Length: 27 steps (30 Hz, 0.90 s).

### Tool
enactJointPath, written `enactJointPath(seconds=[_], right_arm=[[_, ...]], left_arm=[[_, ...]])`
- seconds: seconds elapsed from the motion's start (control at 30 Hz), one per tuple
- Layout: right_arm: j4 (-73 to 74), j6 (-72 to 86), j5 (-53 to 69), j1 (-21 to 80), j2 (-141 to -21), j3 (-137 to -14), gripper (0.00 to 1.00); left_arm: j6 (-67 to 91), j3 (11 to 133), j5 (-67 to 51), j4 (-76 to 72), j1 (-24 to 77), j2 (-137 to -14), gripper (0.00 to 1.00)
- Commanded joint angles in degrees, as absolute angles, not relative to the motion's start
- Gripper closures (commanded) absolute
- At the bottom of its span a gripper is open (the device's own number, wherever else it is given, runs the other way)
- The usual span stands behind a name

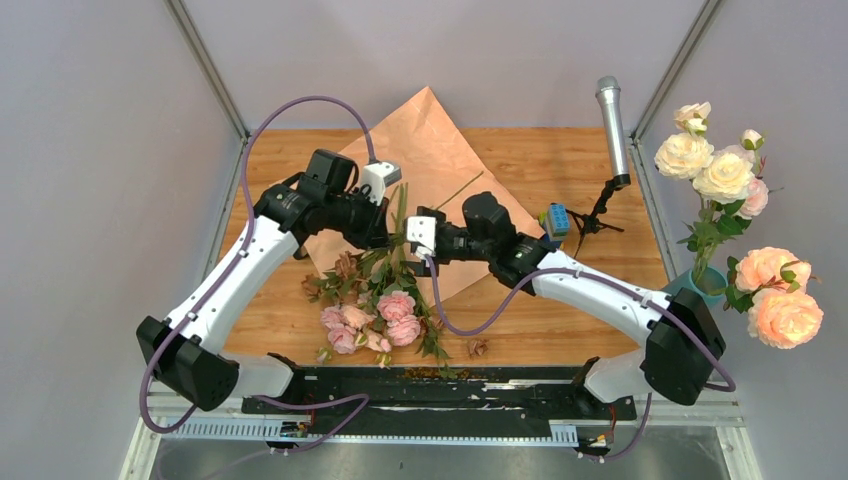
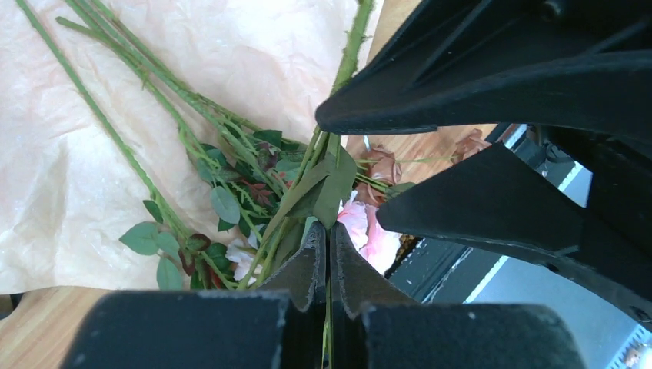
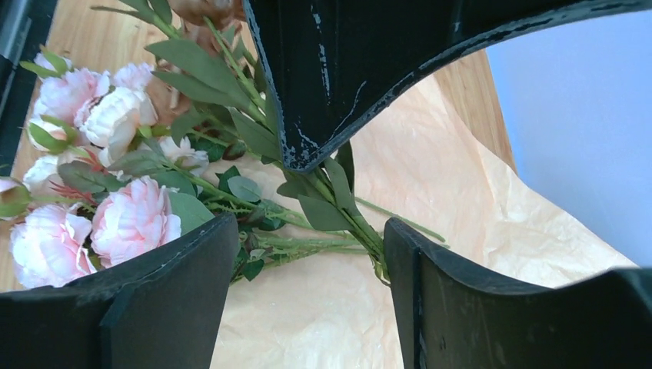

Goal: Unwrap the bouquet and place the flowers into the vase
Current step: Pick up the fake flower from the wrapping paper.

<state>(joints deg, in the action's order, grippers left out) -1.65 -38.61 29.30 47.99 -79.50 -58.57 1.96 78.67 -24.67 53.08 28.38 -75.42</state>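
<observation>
Fingers [image 2: 307, 269] of your left gripper [image 2: 329, 231] are pressed together on a green stem of the flowers [image 1: 385, 305]. Your right gripper [image 3: 307, 231] gapes wide, straddling the stems and gripping nothing. The flowers lie mid-table [image 1: 560, 330], heads toward the near edge and stems on the flattened paper [image 1: 440, 150]. Judgement: unwrapping is done, pick-up is in hand. Next: close the right gripper on the stems and open the left.
</observation>
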Motion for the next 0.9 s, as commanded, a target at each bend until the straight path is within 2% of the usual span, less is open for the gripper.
enactJointPath(seconds=[0.0, 0.23, 0.5, 0.63, 0.77, 0.8, 0.87], right_arm=[[-1.79, -43.40, 23.58, 49.77, -80.30, -61.00, 0.30], [-2.41, -47.20, 18.74, 51.59, -82.09, -60.98, 0.32], [-4.43, -50.08, 13.03, 53.26, -82.95, -59.15, 0.62], [-4.31, -50.10, 12.38, 53.53, -83.15, -59.17, 0.74], [-3.03, -49.64, 12.35, 53.66, -83.32, -59.76, 0.99], [-2.58, -49.39, 12.18, 53.67, -83.41, -59.94, 1.00], [-2.34, -49.04, 11.97, 53.63, -83.20, -59.90, 1.00]], left_arm=[[0.09, 79.54, -27.15, 54.77, 28.82, -74.33, 1.00], [0.09, 78.41, -27.08, 53.53, 29.02, -73.74, 1.00], [0.08, 78.97, -27.30, 53.24, 29.00, -74.09, 1.00], [0.09, 79.29, -27.61, 53.20, 29.00, -74.33, 1.00], [0.27, 79.86, -26.69, 53.10, 29.01, -74.53, 1.00], [0.53, 80.10, -25.79, 52.94, 29.01, -74.47, 0.97], [1.21, 80.78, -23.94, 52.18, 29.00, -74.00, 0.80]])
